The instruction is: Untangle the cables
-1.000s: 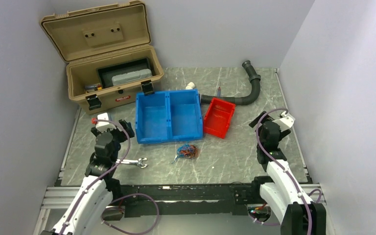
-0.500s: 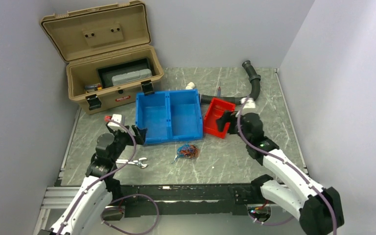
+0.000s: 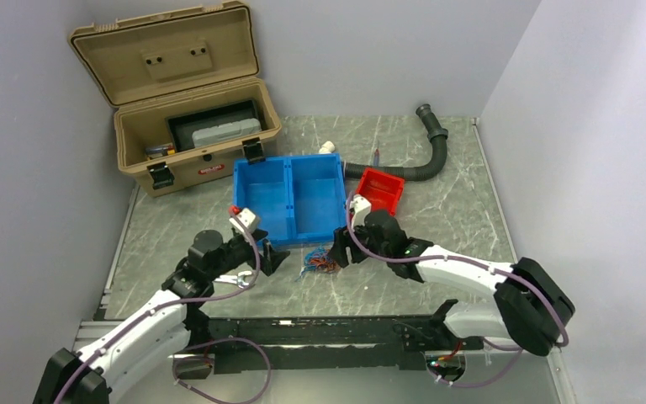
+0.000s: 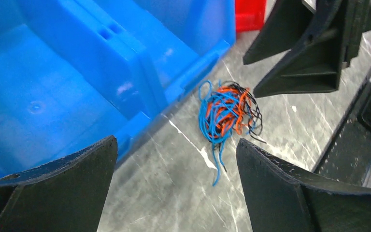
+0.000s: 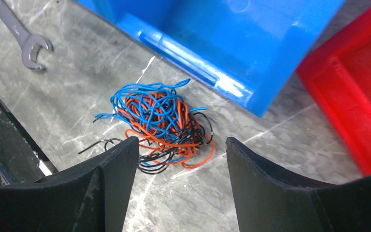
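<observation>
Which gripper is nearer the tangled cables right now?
Right. The right gripper hangs just over the cables' right edge, jaws open; the left gripper sits farther off to their left, also open.

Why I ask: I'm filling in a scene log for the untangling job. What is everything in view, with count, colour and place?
table: one, grey marbled, under everything
blue bin: one, blue, two compartments, mid-table
cables: one tangled bundle, blue, orange and black, just in front of the blue bin
red bin: one, red, right of the blue bin
toolbox: one, tan, lid open, far left corner
hose: one, black, corrugated, behind the red bin
wrench: one, silver, left of the cables
left gripper: one, black, open, left of the cables
right gripper: one, black, open, right of the cables
</observation>
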### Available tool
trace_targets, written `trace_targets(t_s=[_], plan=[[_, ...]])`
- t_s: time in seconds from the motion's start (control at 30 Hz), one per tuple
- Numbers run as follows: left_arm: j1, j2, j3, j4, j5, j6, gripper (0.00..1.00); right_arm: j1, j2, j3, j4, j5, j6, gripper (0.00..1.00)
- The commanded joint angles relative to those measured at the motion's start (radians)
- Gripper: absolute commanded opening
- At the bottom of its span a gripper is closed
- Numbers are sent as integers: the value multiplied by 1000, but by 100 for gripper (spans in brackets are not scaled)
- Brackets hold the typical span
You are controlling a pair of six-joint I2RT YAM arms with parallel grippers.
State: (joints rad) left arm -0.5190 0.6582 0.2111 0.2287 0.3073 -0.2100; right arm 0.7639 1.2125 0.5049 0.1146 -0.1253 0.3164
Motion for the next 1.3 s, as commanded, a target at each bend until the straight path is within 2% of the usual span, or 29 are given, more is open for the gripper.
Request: trace_targets(t_s=[0.0, 0.1, 0.17, 0.33, 0.4, 0.57, 0.8, 1.27], plan=[[-56, 38, 31, 64, 48, 56, 96, 33, 51, -20, 141, -66, -51, 68], [-81, 65, 40, 68, 50, 64, 96, 53, 107, -18, 181, -55, -56, 65], [-90, 91, 52, 63, 61, 72, 94, 58, 146, -9, 207, -62, -60, 56], [-106, 113, 58, 79, 92, 84, 94, 87, 147, -7, 243, -70, -64, 8], [-107, 110, 54, 90, 100, 86, 96, 92, 97, -17, 237, -70, -63, 0], [-108, 106, 42, 144, 146, 90, 98, 92, -31, 2, 168, -98, -84, 0], [-117, 153, 58, 263, 257, 48, 92, 92, -65, 91, 51, -91, -98, 0], [-171, 328, 130, 231, 211, 91, 85, 92, -117, 133, 47, -130, -44, 0]])
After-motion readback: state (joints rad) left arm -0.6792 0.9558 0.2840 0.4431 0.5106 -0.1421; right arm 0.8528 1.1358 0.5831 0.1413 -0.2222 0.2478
